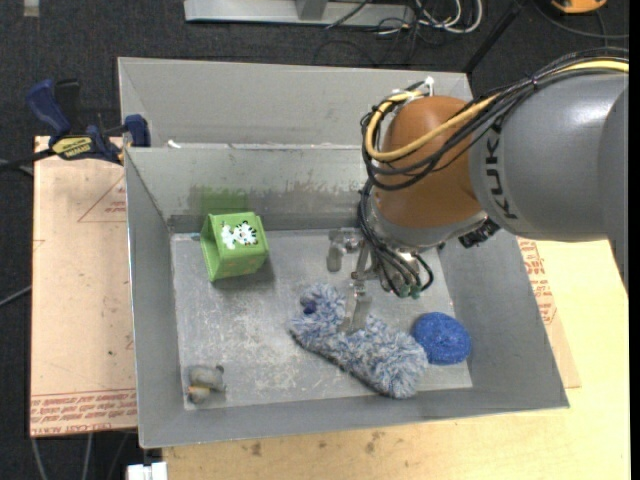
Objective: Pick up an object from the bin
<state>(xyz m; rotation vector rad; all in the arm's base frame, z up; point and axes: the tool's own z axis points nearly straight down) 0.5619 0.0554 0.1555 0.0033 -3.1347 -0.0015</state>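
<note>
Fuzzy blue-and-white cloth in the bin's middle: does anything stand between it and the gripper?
Nothing visible does. The gripper is right over the left part of the fuzzy cloth. The blue ball lies at its right end, the green cube apart at the back left; neither is under the gripper.

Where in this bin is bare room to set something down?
Bare floor lies between the green cube, the small tan thing and the fuzzy blue-grey cloth. Crowded on the right: the gripper sits over the cloth, blue ball beside it.
</note>
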